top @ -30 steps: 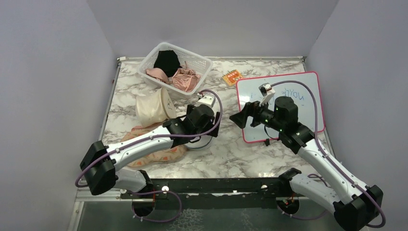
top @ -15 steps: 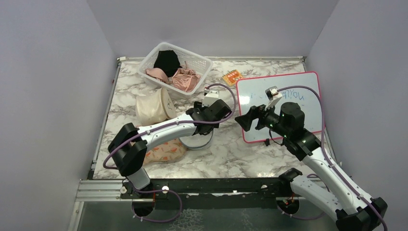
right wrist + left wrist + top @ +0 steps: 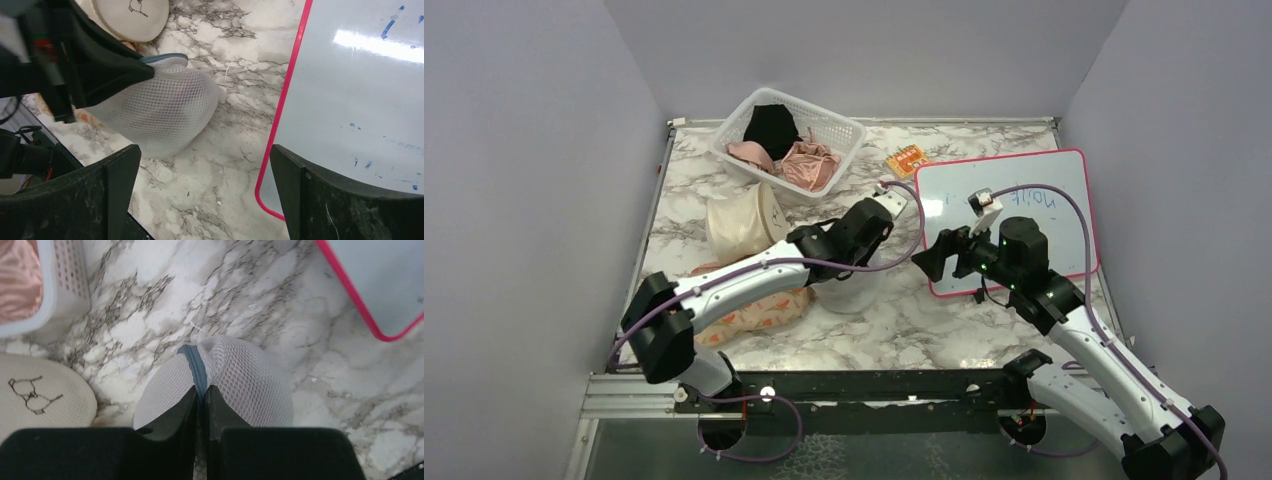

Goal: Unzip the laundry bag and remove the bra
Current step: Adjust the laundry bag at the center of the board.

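Observation:
The laundry bag, round white mesh with a grey-blue zip band, sits mid-table. My left gripper comes down on it from above. In the left wrist view that gripper is shut on the zip band and the mesh bunched beside it. The right wrist view shows the laundry bag pulled up into a peak at the left gripper's fingertips. My right gripper hovers just right of the bag. There the right gripper stands wide open and holds nothing. The bra is hidden; the mesh shows only a dim shadow.
A white basket with pink and black garments stands at the back. A cream cylindrical bag lies left of the laundry bag, a peach floral pouch nearer the front. A pink-framed whiteboard lies at the right, with a small orange item behind it.
My left gripper has stayed over the laundry bag and its jaws have gone from open to shut on the zip band. The right gripper has shifted only slightly and stays open.

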